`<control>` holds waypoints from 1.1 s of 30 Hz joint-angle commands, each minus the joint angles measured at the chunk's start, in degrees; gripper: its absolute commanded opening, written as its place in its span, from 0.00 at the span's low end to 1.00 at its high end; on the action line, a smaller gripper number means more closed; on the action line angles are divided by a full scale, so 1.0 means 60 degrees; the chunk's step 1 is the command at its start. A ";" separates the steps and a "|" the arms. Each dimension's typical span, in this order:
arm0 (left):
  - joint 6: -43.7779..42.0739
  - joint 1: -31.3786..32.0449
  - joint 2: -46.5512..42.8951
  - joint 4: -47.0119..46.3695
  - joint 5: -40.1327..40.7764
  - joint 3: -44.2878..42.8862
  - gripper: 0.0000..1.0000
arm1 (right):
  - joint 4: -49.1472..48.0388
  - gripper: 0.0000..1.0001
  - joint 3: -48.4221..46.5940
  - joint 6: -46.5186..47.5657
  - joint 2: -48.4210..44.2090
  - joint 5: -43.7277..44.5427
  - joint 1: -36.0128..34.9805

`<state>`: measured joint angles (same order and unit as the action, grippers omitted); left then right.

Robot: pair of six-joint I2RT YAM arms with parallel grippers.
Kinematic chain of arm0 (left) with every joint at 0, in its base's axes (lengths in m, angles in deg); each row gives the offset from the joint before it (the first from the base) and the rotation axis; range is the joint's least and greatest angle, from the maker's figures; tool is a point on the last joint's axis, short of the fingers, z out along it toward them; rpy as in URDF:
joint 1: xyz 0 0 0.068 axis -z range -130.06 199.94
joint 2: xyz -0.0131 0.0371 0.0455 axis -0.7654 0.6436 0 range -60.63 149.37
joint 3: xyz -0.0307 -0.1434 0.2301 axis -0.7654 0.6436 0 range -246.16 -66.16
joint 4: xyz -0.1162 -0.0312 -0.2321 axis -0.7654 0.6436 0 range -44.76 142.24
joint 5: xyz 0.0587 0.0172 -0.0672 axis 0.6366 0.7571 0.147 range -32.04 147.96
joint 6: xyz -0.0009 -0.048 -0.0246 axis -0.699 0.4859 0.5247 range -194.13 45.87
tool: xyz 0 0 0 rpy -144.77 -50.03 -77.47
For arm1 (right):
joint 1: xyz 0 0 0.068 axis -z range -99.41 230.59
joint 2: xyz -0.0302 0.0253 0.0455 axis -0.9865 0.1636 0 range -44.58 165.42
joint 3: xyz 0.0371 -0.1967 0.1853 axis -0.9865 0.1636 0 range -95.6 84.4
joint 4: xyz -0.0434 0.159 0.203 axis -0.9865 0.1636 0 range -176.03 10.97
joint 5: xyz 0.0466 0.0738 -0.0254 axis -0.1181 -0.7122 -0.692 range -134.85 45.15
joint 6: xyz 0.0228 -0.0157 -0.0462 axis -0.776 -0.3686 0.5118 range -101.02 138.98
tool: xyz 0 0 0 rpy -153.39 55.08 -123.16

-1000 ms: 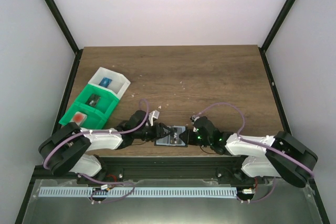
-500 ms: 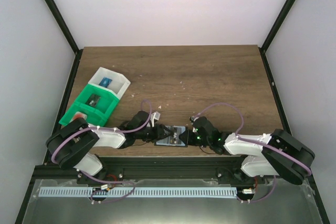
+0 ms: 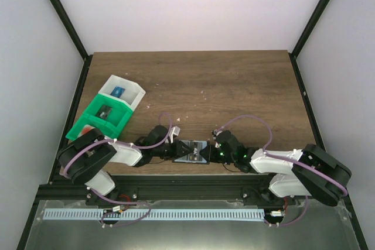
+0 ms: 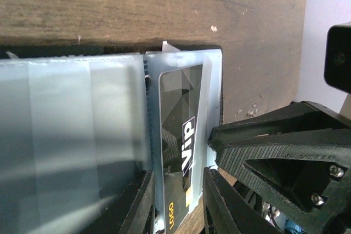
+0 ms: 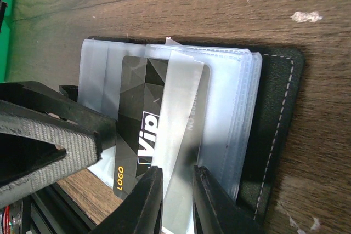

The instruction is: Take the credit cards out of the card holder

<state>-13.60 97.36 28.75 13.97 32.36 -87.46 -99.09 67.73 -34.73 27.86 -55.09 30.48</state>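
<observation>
Bright even light, faint shadows, wrist close-ups soft (near edges blurred)

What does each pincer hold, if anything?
Left pincer: nothing yet, closing around the black VIP card, at its LOGO end. Right pincer: nothing, fingers apart over the card holder's clear sleeve, at its near edge.

Camera setup: one far overhead, two close wrist views.
Your overhead view looks down from behind the arm bases over the whole table [image 3: 234, 80]. Each wrist view sits close, looking out past its own fingers: left gripper [image 4: 176, 184], right gripper [image 5: 176, 179]. All three share the card holder [image 3: 193, 151]; both wrist views share its black VIP card [image 4: 178, 124], from opposite sides.
</observation>
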 commanded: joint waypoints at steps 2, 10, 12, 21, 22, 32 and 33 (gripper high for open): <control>0.0017 0.0174 0.0403 -0.0674 0.0037 -0.0070 0.27 | -0.0090 0.18 0.0143 -0.0086 -0.0053 0.0015 -0.0072; 0.0077 0.0200 0.0531 -0.0911 0.0038 -0.0019 0.25 | -0.0087 0.18 0.0156 -0.0106 -0.0093 0.0026 -0.0072; 0.0077 0.0209 0.0528 -0.0912 0.0047 -0.0016 0.25 | -0.0094 0.18 0.0156 -0.0105 -0.0105 0.0032 -0.0072; 0.0188 0.0226 0.0608 -0.1173 -0.0130 0.0018 0.18 | -0.0148 0.17 0.0169 -0.0107 -0.0010 0.0002 -0.0072; 0.0215 0.0227 0.0602 -0.1208 -0.0151 0.0041 0.15 | -0.0152 0.17 0.0170 -0.0114 -0.0014 -0.0006 -0.0072; 0.0129 0.0138 0.0261 -0.1116 -0.0297 0.0213 0.00 | -0.0102 0.17 0.0235 -0.0121 -0.0082 0.0045 -0.0072; 0.0113 0.0089 0.0196 -0.1064 -0.0276 0.0254 0.00 | -0.0108 0.17 0.0255 -0.0121 -0.0085 0.0041 -0.0072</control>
<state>-12.20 98.37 31.57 7.42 30.85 -87.24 -100.01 68.41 -35.11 27.77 -55.26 30.48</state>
